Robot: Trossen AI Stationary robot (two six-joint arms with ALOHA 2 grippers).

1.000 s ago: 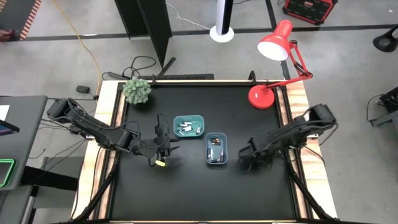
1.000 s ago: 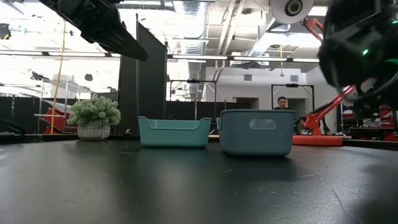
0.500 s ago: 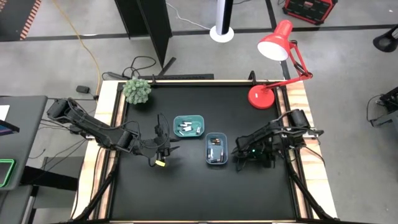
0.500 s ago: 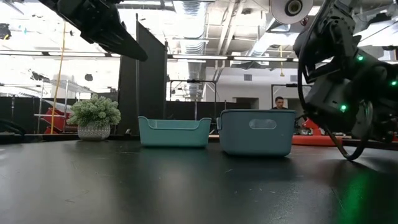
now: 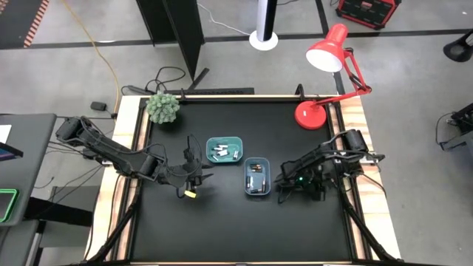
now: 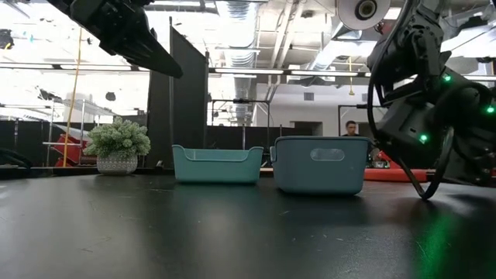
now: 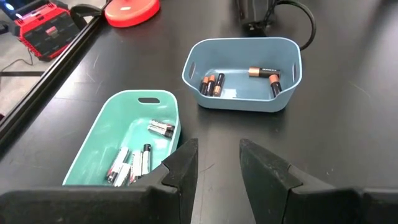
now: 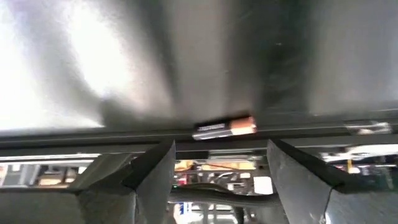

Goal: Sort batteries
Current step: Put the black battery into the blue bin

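Note:
A teal tray (image 7: 99, 140) holds several white and silver batteries (image 7: 132, 165). Beside it, a blue tray (image 7: 245, 99) holds several dark, copper-ended batteries (image 7: 212, 83). Both trays stand mid-table (image 5: 224, 149) (image 5: 257, 177). My left gripper (image 7: 217, 149) hovers open and empty to the left of the trays (image 5: 194, 176). My right gripper (image 5: 283, 193) is low beside the blue tray's right side, open. One dark battery with a copper end (image 8: 225, 128) lies on the black table just ahead of its fingertips (image 8: 221, 152), untouched.
A potted plant (image 5: 162, 108) stands at the table's far left corner and a red desk lamp (image 5: 318, 111) at the far right. A person (image 6: 353, 129) shows far off in the room. Bare black tabletop lies on the near side of the trays.
My right gripper has sunk toward the table and rolled about its wrist, drawing in close to the blue tray's right side. Most of that happened early in the second. Its fingers have stayed open.

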